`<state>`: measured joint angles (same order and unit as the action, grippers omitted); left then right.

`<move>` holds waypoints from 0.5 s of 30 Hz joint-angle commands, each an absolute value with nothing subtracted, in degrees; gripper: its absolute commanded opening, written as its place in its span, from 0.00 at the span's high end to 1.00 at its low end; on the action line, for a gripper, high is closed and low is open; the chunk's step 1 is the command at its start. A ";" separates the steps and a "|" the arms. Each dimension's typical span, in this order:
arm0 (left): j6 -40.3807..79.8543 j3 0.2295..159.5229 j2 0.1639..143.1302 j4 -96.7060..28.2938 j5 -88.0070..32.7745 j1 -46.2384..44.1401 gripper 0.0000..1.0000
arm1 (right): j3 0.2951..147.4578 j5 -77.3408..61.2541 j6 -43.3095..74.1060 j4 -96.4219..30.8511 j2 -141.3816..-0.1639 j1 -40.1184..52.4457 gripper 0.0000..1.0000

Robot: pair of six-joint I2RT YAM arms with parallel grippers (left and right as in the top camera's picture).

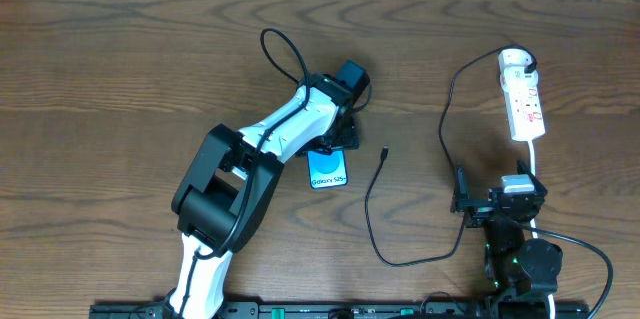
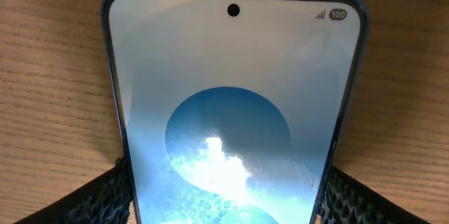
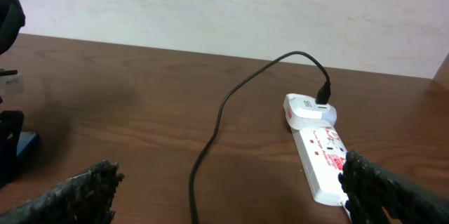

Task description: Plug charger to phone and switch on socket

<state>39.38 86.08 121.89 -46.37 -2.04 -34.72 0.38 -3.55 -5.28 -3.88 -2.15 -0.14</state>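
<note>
The phone [image 1: 327, 171] lies flat on the wooden table with its blue-and-white screen up, and it fills the left wrist view [image 2: 231, 112]. My left gripper [image 2: 224, 182] is shut on it, one black pad on each long edge [image 2: 105, 192]. The charger cable [image 1: 372, 219] loops over the table. Its small connector tip [image 1: 385, 152] lies free, just right of the phone. Its plug [image 3: 323, 96] sits in a white adapter on the socket [image 1: 525, 104], a white strip with red markings. My right gripper [image 3: 231, 196] hangs open and empty just short of the socket's near end [image 3: 323, 164].
The socket's thick white cord [image 1: 535, 164] runs down past the right arm. A black cable of the left arm loops above its wrist [image 1: 283, 49]. A pale wall [image 3: 210, 6] stands behind the table's far edge.
</note>
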 commanded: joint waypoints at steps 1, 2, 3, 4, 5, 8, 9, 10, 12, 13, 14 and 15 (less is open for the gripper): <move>39.70 85.41 123.55 -48.01 -1.04 -34.96 0.19 | 0.36 -3.33 -5.87 -4.12 -2.04 0.43 0.01; 39.72 85.41 123.09 -48.31 -1.06 -34.96 0.19 | 0.36 -3.33 -5.87 -4.12 -2.04 0.43 0.01; 39.70 85.41 122.65 -48.66 -1.06 -34.96 0.19 | 0.36 -3.36 -5.87 -4.12 -2.04 0.43 0.01; 39.70 85.41 122.23 -49.04 -1.06 -34.96 0.19 | 0.36 -3.36 -5.87 -4.12 -2.04 0.43 0.01; 39.70 85.41 121.82 -49.36 -1.06 -34.96 0.19 | 0.36 -3.33 -5.87 -4.12 -2.04 0.43 0.01; 39.70 85.41 120.79 -50.41 -1.08 -34.96 0.19 | 0.36 -3.33 -5.85 -4.12 -2.04 0.43 0.01; 39.70 85.41 120.66 -50.61 -1.08 -34.96 0.19 | 0.36 -3.33 -5.87 -4.12 -2.04 0.43 0.01; 39.70 85.41 120.64 -50.76 -1.08 -34.96 0.20 | 0.36 -3.36 -5.87 -4.12 -2.04 0.43 0.01; 39.70 85.41 120.64 -51.05 -1.10 -34.96 0.20 | 0.36 -3.33 -5.87 -4.12 -2.04 0.43 0.01; 39.70 85.41 120.64 -51.18 -1.08 -34.96 0.20 | 0.36 -3.33 -5.87 -4.12 -2.04 0.43 0.01; 39.70 85.41 120.64 -51.20 -1.08 -34.96 0.20 | 0.36 -3.36 -5.87 -4.12 -2.04 0.43 0.01; 39.70 85.41 120.64 -51.20 -1.08 -34.96 0.20 | 0.36 -3.33 -5.87 -4.12 -2.04 0.43 0.01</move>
